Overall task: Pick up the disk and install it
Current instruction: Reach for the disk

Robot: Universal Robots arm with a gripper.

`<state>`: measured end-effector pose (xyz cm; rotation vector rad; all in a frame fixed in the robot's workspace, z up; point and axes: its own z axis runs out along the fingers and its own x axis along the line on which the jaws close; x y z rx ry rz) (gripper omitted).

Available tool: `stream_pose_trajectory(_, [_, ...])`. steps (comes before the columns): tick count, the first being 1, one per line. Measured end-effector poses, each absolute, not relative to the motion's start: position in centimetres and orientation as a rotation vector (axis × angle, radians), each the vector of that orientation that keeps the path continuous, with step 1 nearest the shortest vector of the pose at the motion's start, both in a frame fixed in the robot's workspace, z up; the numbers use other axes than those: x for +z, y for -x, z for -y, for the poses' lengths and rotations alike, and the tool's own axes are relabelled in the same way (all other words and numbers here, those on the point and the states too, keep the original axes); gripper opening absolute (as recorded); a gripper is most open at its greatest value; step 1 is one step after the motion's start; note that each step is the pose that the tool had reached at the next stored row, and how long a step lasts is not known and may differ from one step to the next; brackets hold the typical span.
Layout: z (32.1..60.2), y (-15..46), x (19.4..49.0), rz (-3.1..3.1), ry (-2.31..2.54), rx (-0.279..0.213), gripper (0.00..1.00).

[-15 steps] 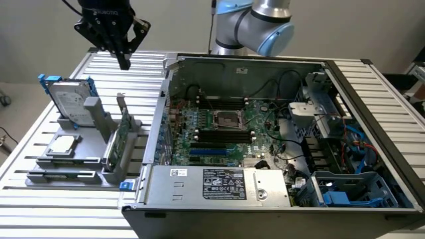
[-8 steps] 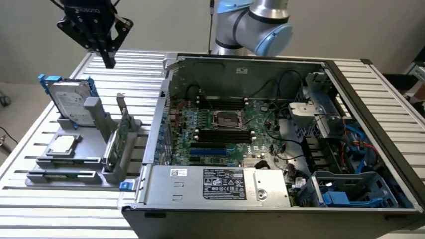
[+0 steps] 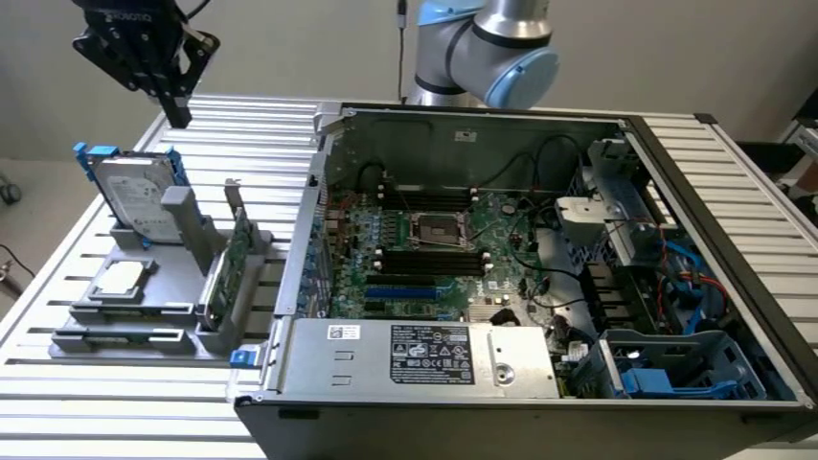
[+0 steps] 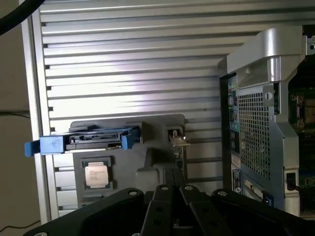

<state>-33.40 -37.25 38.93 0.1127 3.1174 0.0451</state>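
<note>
Hovering closed hand (image 3: 176,117), disk (image 3: 134,196) upright beneath

disk (image 3: 132,196) upright in stand (image 3: 179,299), stand at the exterior view's left of case (image 3: 486,134)

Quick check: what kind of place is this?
Probably a lab bench for computer assembly: an open PC case on a slatted aluminium table, with a grey fixture holding the disk beside it.

The upper part of the gripper (image 3: 176,107) is cut off by the exterior view's top edge, as is the arm (image 3: 492,53). The lower end of the disk (image 3: 138,196) is hidden by the grey holder (image 3: 179,264). The label print is too small to be read. In the wrist view, the label face is hidden.
</note>
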Motion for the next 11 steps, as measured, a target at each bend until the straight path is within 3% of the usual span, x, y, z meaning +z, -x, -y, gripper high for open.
stream_pose_trajectory(11, [36.6, 38.4, 38.2, -3.118, -0.113, 0.028, 0.11])
